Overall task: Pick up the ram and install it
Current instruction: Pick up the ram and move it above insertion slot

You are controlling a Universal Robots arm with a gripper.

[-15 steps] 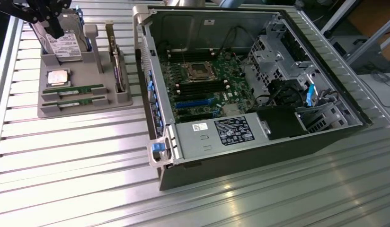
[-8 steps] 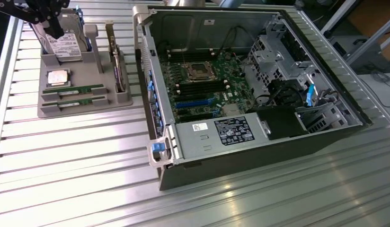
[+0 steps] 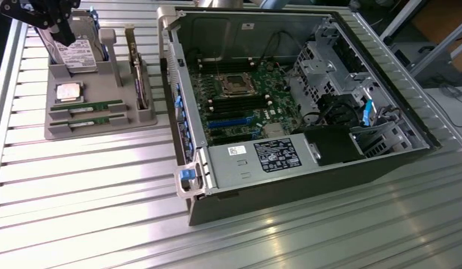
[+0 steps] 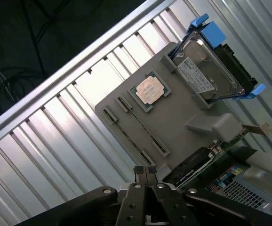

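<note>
On tray (image 3: 63, 132), ram (image 3: 87, 105) well apart from closed end effector (image 4: 145, 169)

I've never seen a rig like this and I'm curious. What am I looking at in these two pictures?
This is a robot arm working over a slatted metal table. The exterior view comes from a camera off the arm; the wrist view comes from a camera on the arm, looking past its tool. The tool is shut and holds nothing. On the table sits a grey tray holding a ram stick, a second stick, a processor chip, a hard drive and a card. Beside it stands an open computer case.
</note>
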